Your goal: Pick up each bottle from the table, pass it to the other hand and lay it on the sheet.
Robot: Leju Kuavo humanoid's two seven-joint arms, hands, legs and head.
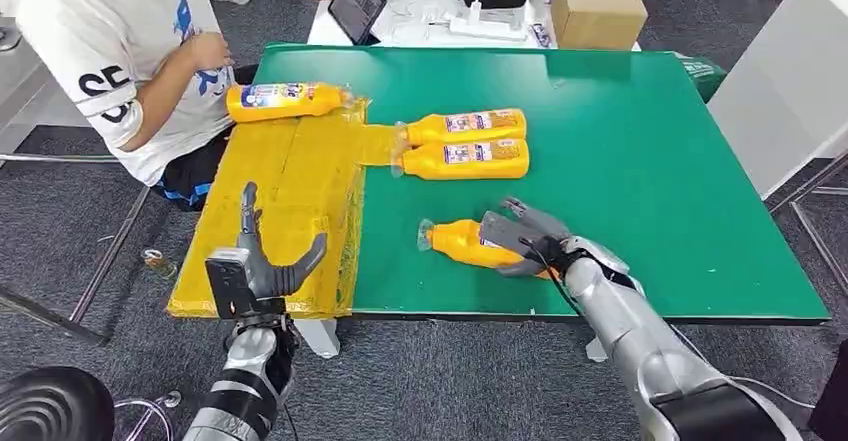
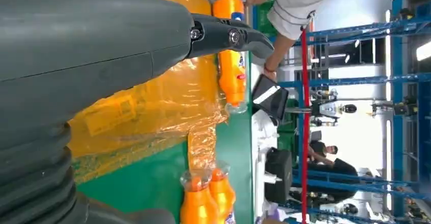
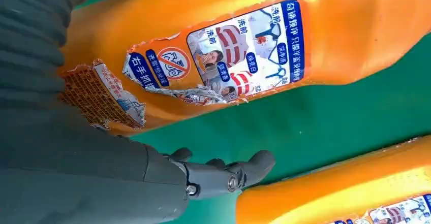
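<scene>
I am bringing the right hand over the nearest bottle, which is lying on its side near the front edge of the green counter. The fingers are draping over its body, but I cannot tell whether they are grasping it or merely resting on it. The left hand is waiting over the yellow sheet, fingers spread and holding nothing.

My worry is slip. The bottle is smooth, rounded plastic, and a grip taken from above could squeeze it out sideways so it rolls toward the counter's front edge. Its label is torn and peeling in the right wrist view, so fingers landing on that loose paper could slide. At the handover, the tapered neck gives the left hand little to catch.

Two more orange bottles are lying side by side further back, caps touching a strip of the sheet, and a fourth bottle is already lying on the sheet's far end beside a seated person. The sheet is crinkled, glossy film, likely slippery under a rounded bottle.
</scene>
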